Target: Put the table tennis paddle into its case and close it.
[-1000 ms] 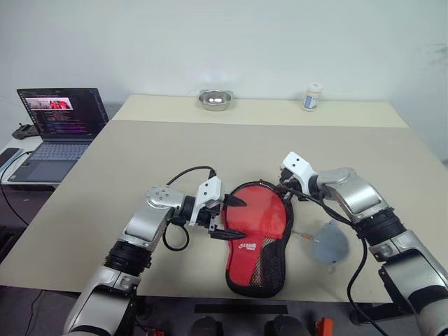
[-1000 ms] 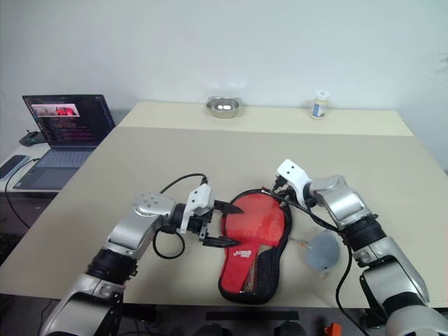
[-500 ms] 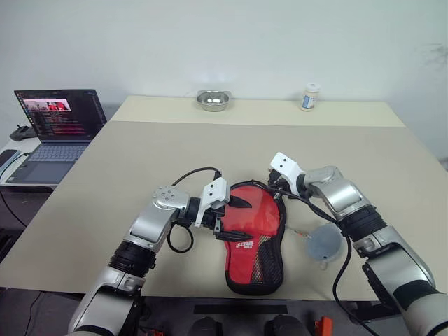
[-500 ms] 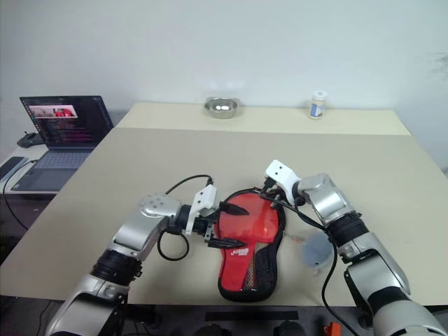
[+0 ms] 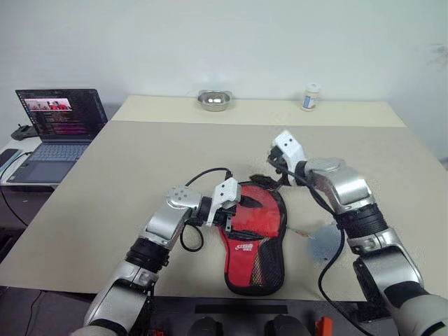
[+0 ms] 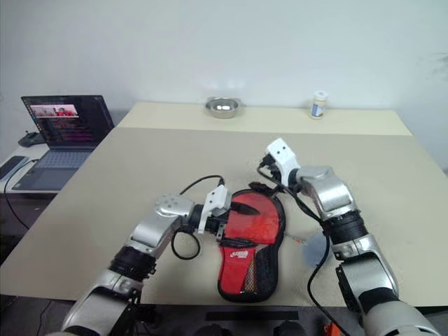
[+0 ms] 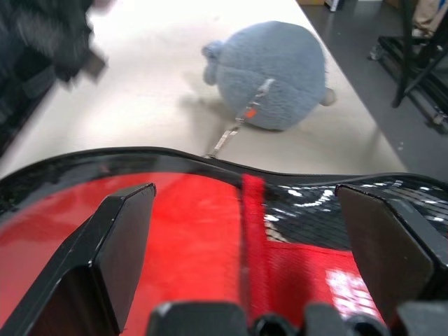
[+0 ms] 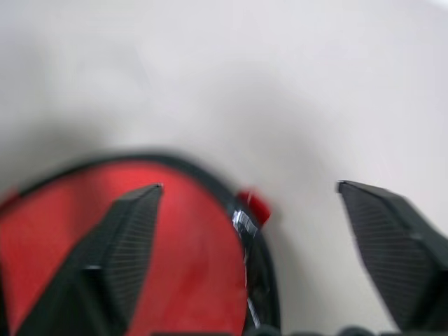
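While the case (image 5: 253, 238) lies flat, both tools (left (image 5: 240, 211), right (image 5: 262, 179)) hover spread, empty.

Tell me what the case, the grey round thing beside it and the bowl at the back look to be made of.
Case: black fabric edging, a glossy clear plastic window with glare over red, and black mesh at the narrow end.
Grey round thing: fuzzy matte surface, probably plush or felt, with a small metal chain.
Bowl: shiny, reflective silver, likely steel.
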Controlling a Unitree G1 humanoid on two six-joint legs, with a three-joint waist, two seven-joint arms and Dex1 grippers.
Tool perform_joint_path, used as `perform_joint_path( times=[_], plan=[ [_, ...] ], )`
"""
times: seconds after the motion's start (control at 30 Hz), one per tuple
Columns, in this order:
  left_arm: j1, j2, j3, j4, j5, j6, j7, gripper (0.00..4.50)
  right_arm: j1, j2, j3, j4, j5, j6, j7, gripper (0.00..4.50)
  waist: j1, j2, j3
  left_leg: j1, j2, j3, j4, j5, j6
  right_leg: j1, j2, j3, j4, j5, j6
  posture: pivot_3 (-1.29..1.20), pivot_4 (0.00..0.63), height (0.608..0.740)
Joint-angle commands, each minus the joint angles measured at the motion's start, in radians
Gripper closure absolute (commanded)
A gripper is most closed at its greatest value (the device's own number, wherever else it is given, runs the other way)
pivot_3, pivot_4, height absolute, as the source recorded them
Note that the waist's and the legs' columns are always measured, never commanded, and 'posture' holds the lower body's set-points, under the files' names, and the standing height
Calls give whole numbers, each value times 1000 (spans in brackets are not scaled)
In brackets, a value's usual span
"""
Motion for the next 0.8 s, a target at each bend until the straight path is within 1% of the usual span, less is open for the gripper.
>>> perform_joint_path(
  times=[0.03, 0.1, 0.17, 0.3, 0.5, 0.57, 0.67, 0.73, 0.8],
  plan=[
    [-44, -21, -5, 43, 17, -60, 13, 0, 21, -58, -92, -131, 19, 59, -52, 26, 2, 0, 0, 0, 0, 0, 0, 0, 0, 0, 0, 0, 0, 0, 0, 0, 150, 740],
    [-69, -33, -5, 96, 30, -96, 16, 0, 100, -165, -135, -273, 36, 131, -29, 26, 15, 0, 0, -1, 0, 0, 0, 0, 0, 0, 0, 0, -1, 0, 0, 0, 150, 740],
    [-85, -39, -6, 140, 40, -126, 19, 0, 163, -244, -171, -395, 77, 208, -3, 26, 24, 0, 0, -2, -1, -1, 0, 0, 0, 0, 0, -1, -2, 0, 0, 0, 150, 740],
    [-115, -57, -11, 229, 64, -185, 34, 0, 261, -358, -262, -579, 160, 340, 26, 26, 22, 0, 1, -2, -1, -1, -1, 0, 0, 0, 0, -1, -2, 0, 0, 0, 150, 740],
    [-188, -134, -16, 439, 116, -291, 82, 0, 414, -499, -452, -884, 386, 575, 137, 26, 24, 0, 2, -1, 0, -3, 0, 0, 0, 1, 1, -2, -2, 0, 0, 0, 150, 740],
    [-196, -154, -18, 493, 121, -302, 67, 0, 492, -547, -504, -969, 449, 573, 188, 26, 26, -1, 2, -1, -1, -4, 0, 0, 0, 2, 0, -3, -2, 0, 0, 0, 150, 740],
    [-191, -164, -31, 563, 148, -344, 45, 0, 601, -559, -563, -1063, 528, 606, 209, 26, 26, -2, 2, -1, -1, -4, 0, 0, 0, 3, 0, -3, -4, 0, 0, 0, 150, 740],
    [-189, -170, -30, 597, 157, -356, 39, 0, 694, -578, -551, -1103, 528, 572, 196, 26, 28, -2, 2, 0, -1, -4, 0, 0, 0, 3, 0, -3, -3, 0, 0, 0, 150, 740],
    [-189, -172, -31, 627, 165, -370, 33, 0, 764, -581, -517, -1112, 498, 525, 155, 26, 29, -2, 2, 0, -1, -5, 0, 0, 0, 4, 0, -4, -3, 0, 1, 0, 150, 740]
  ],
)
